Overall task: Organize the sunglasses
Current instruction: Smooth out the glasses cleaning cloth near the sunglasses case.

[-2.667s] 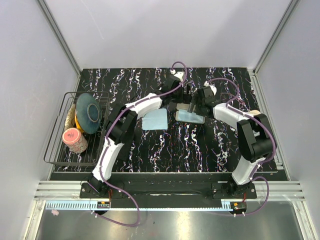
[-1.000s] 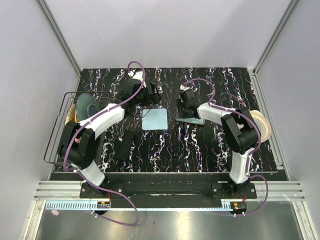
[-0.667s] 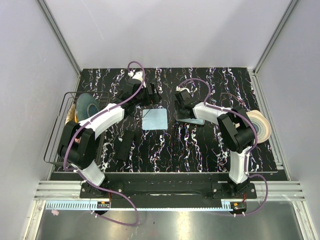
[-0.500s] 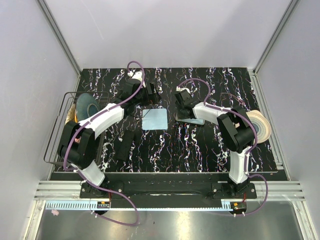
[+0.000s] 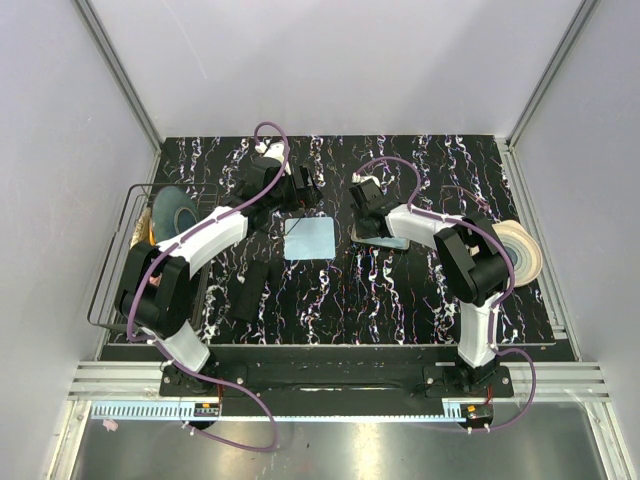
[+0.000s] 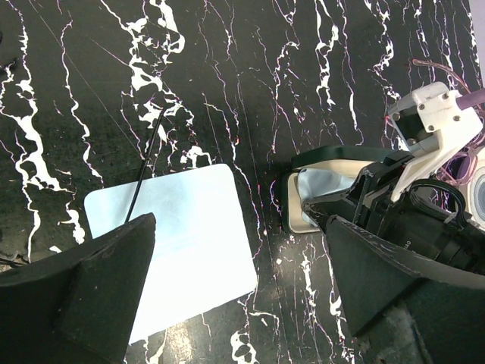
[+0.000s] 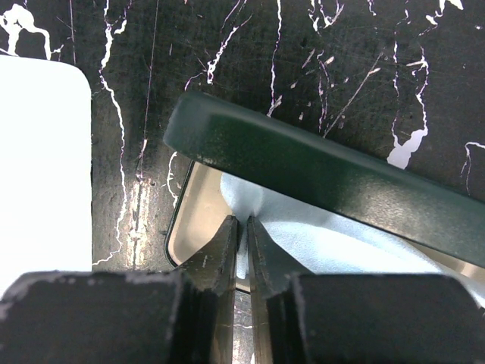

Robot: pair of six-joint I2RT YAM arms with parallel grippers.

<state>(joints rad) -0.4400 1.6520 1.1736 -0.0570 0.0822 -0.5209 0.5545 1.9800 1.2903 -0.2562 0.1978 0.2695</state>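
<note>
We find the right gripper (image 7: 244, 221) lowered into the open case (image 7: 186, 199). Its fingers are almost together and pinch a fold of the crumpled cloth (image 7: 326, 239) that lies inside, just under the dark green lid (image 7: 318, 171). The left gripper (image 6: 241, 221) hangs above the table (image 5: 400, 290) with fingers spread fully, holding nothing, over the flat cloth (image 6: 189, 227) beside the case. We cannot identify the sunglasses with certainty; a dark object (image 5: 252, 290) lies nearer the arm bases.
</note>
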